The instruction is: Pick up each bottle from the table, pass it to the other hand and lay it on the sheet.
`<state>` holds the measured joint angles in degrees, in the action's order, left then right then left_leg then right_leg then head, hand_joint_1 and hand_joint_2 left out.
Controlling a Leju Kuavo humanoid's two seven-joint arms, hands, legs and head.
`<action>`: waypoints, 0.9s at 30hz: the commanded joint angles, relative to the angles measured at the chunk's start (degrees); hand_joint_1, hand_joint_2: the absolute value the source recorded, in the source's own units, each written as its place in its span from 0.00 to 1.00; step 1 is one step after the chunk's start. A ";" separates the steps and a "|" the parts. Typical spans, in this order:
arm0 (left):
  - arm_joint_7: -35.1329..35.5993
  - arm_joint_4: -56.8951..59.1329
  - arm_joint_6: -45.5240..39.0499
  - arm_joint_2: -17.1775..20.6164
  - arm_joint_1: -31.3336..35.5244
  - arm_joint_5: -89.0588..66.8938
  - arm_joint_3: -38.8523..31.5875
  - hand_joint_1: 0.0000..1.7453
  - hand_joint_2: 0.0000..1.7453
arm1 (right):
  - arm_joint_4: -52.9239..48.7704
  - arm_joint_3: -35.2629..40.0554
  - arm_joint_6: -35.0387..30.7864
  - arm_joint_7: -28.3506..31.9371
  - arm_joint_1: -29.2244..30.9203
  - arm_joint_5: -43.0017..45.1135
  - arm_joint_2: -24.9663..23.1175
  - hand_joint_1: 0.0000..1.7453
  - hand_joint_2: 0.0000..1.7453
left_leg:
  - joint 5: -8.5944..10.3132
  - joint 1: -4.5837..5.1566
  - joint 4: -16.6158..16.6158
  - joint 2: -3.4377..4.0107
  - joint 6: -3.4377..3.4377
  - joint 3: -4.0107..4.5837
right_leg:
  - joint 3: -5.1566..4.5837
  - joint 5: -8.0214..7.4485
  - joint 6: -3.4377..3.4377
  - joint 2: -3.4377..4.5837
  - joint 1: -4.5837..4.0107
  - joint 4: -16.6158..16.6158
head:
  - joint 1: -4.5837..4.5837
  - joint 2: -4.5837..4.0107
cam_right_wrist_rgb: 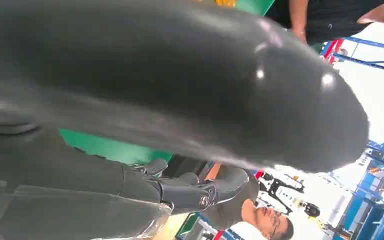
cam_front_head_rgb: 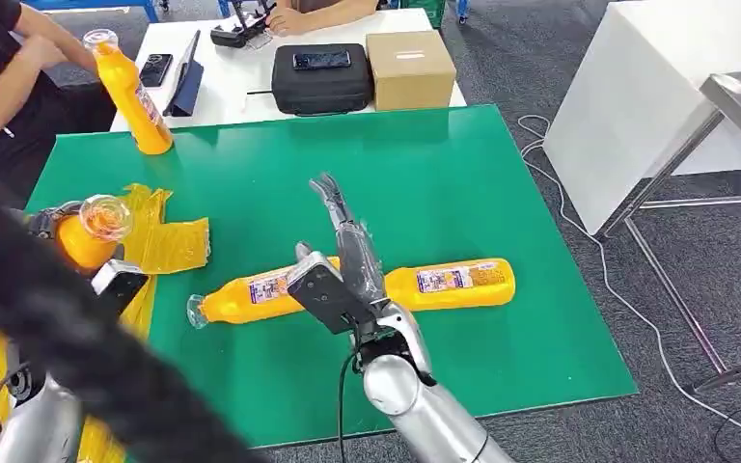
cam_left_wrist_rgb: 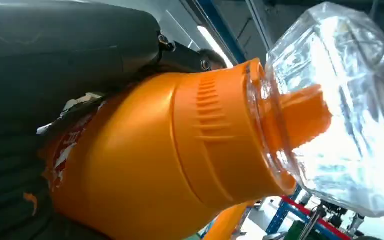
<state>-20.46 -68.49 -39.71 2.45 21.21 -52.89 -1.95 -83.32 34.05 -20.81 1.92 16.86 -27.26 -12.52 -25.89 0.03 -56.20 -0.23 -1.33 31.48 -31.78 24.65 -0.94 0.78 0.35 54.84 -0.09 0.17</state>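
Observation:
My left hand [cam_front_head_rgb: 114, 282] grips an orange bottle [cam_front_head_rgb: 85, 239] with a clear cap [cam_front_head_rgb: 106, 216], held above the crumpled yellow sheet [cam_front_head_rgb: 176, 241] at the table's left. In the left wrist view the bottle [cam_left_wrist_rgb: 170, 160] and its cap [cam_left_wrist_rgb: 340, 110] loom large, with the hand [cam_left_wrist_rgb: 55, 60] wrapped behind them. Two more orange bottles lie end to end on the green mat [cam_front_head_rgb: 463, 174], one to the left [cam_front_head_rgb: 246, 295] and one to the right [cam_front_head_rgb: 465, 282]. My right hand [cam_front_head_rgb: 343, 262] hovers over where they meet, fingers stretched out and holding nothing. Its dark thumb [cam_right_wrist_rgb: 180, 80] fills the right wrist view.
Another orange bottle [cam_front_head_rgb: 137, 96] stands upright at the mat's back left corner, beside a seated person's arm [cam_front_head_rgb: 53, 39]. Behind the mat a white table [cam_front_head_rgb: 232, 77] carries a black case [cam_front_head_rgb: 321, 77], a cardboard box [cam_front_head_rgb: 410, 68] and a phone [cam_front_head_rgb: 155, 68]. A dark blurred band [cam_front_head_rgb: 77, 328] crosses the lower left.

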 commanded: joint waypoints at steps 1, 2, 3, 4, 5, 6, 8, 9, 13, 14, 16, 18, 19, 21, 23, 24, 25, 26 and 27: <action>2.10 12.52 -0.29 -1.39 0.97 -12.77 2.57 1.00 1.00 | 1.27 2.68 -0.75 0.12 0.74 0.85 4.42 0.00 0.00 | -0.01 -0.02 0.12 -0.11 0.06 -0.24 | 0.29 0.05 0.00 -0.17 -0.03 -0.14 | 0.00 0.00; 2.14 13.54 -0.29 -1.39 0.89 -13.95 2.30 1.00 1.00 | 1.59 2.87 -0.94 0.41 0.72 1.10 4.59 0.00 0.00 | -0.02 -0.03 0.15 -0.10 0.07 -0.29 | 0.35 0.05 0.00 -0.18 -0.04 -0.18 | 0.00 0.00; 2.89 15.85 -0.29 -0.28 0.85 -14.41 3.72 1.00 1.00 | 2.43 3.46 -1.26 0.89 0.96 1.71 4.94 0.00 0.00 | -0.04 -0.05 0.20 -0.06 0.10 -0.42 | 0.47 0.05 0.00 -0.16 -0.06 -0.23 | 0.00 0.00; 3.13 17.36 -0.29 -0.45 1.37 -16.19 3.51 1.00 1.00 | 2.65 3.66 -1.27 1.09 1.09 1.98 4.98 0.00 0.00 | -0.03 -0.06 0.23 -0.06 0.10 -0.44 | 0.50 0.04 0.00 -0.16 -0.08 -0.27 | 0.00 0.00; 2.98 18.55 -0.29 -0.55 1.73 -17.37 3.12 1.00 1.00 | 2.86 3.95 -1.23 1.19 1.29 2.16 5.09 0.00 0.00 | -0.01 -0.02 0.16 -0.03 0.06 -0.28 | 0.32 0.02 0.00 -0.09 -0.03 -0.17 | 0.00 0.00; 3.26 20.38 -0.29 -0.31 2.26 -20.72 3.00 1.00 1.00 | 3.15 4.49 -1.20 1.26 1.64 2.45 5.25 0.00 0.00 | -0.02 -0.05 0.18 -0.04 0.08 -0.34 | 0.40 0.02 0.00 -0.12 -0.06 -0.21 | 0.00 0.00; 2.06 21.38 -0.29 -0.18 2.36 -23.63 2.88 1.00 1.00 | 3.36 5.27 -1.27 1.32 2.08 3.19 5.63 0.00 0.00 | -0.02 -0.05 0.13 -0.01 0.08 -0.27 | 0.31 0.03 0.01 -0.09 -0.06 -0.15 | 0.02 0.00; 1.06 20.88 -0.29 -0.14 1.64 -25.69 3.25 1.00 1.00 | 3.90 5.90 -1.61 1.46 2.66 4.09 6.23 0.00 0.00 | -0.01 -0.05 0.17 -0.07 0.11 -0.33 | 0.38 0.04 0.02 -0.16 -0.06 -0.17 | 0.00 0.02; -0.24 23.09 -0.29 0.43 1.23 -25.82 4.27 1.00 1.00 | 5.76 6.89 -3.10 2.72 3.45 6.70 7.36 0.00 0.00 | -0.04 -0.05 0.13 -0.01 0.08 -0.29 | 0.35 0.04 0.00 -0.10 -0.06 -0.16 | 0.00 0.00; 0.02 23.87 -0.29 0.80 1.44 -26.26 4.58 1.00 1.00 | 5.82 7.08 -3.30 2.90 3.40 6.90 7.48 0.00 0.00 | -0.04 -0.04 0.11 0.06 0.07 -0.22 | 0.26 0.01 0.00 -0.01 -0.05 -0.14 | 0.00 0.00; 0.41 25.90 -0.29 1.81 2.39 -27.03 5.67 1.00 1.00 | 5.74 7.50 -3.48 3.00 3.24 7.20 7.70 0.00 0.00 | -0.03 -0.03 0.10 0.02 0.07 -0.20 | 0.25 0.02 0.01 -0.04 -0.04 -0.12 | 0.00 0.02; 0.36 26.48 -0.29 2.21 2.72 -27.31 6.11 1.00 1.00 | 5.68 7.64 -3.53 2.99 3.17 7.29 7.78 0.00 0.00 | -0.02 -0.06 0.10 -0.06 0.09 -0.18 | 0.25 0.03 0.02 -0.12 -0.06 -0.11 | 0.00 0.00; 0.36 26.48 -0.29 2.21 2.72 -27.31 6.11 1.00 1.00 | 5.68 7.64 -3.53 2.99 3.17 7.29 7.78 0.00 0.00 | -0.05 -0.08 0.08 -0.05 0.12 -0.25 | 0.32 0.06 0.03 -0.14 -0.08 -0.11 | 0.00 0.00; 0.36 26.48 -0.29 2.21 2.72 -27.31 6.11 1.00 1.00 | 5.68 7.64 -3.53 2.99 3.17 7.29 7.78 0.00 0.00 | -0.02 -0.05 0.05 -0.02 0.07 -0.09 | 0.14 0.02 0.02 -0.07 -0.05 -0.06 | 0.00 0.00; 0.36 26.48 -0.29 2.21 2.72 -27.31 6.11 1.00 1.00 | 5.68 7.64 -3.53 2.99 3.17 7.29 7.78 0.00 0.00 | -0.02 -0.06 0.03 -0.05 0.07 -0.08 | 0.15 0.02 0.02 -0.10 -0.07 -0.06 | 0.00 0.00; 0.36 26.48 -0.29 2.21 2.72 -27.31 6.11 1.00 1.00 | 5.68 7.64 -3.53 2.99 3.17 7.29 7.78 0.00 0.00 | -0.04 -0.08 0.05 -0.05 0.10 -0.16 | 0.23 0.04 0.02 -0.12 -0.09 -0.08 | 0.00 0.00; 0.36 26.48 -0.29 2.21 2.72 -27.31 6.11 1.00 1.00 | 5.68 7.64 -3.53 2.99 3.17 7.29 7.78 0.00 0.00 | -0.03 -0.06 0.03 -0.04 0.08 -0.11 | 0.17 0.03 0.01 -0.10 -0.07 -0.06 | 0.00 0.02; 0.36 26.48 -0.29 2.21 2.72 -27.31 6.11 1.00 1.00 | 5.68 7.64 -3.53 2.99 3.17 7.29 7.78 0.00 0.00 | -0.05 -0.08 0.03 -0.04 0.10 -0.17 | 0.25 0.05 0.02 -0.12 -0.10 -0.08 | 0.00 0.00; 0.36 26.48 -0.29 2.21 2.72 -27.31 6.11 1.00 1.00 | 5.68 7.64 -3.53 2.99 3.17 7.29 7.78 0.00 0.00 | -0.02 -0.06 0.05 -0.03 0.07 -0.10 | 0.16 0.02 0.02 -0.09 -0.07 -0.07 | 0.00 0.00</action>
<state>-20.30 -47.19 -39.95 3.52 21.15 -79.82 1.81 -80.87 39.63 -24.09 4.79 17.53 -20.26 -6.84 -25.90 0.02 -56.19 -0.25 -1.33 31.51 -31.78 24.65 -0.94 0.77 0.34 54.84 -0.09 0.17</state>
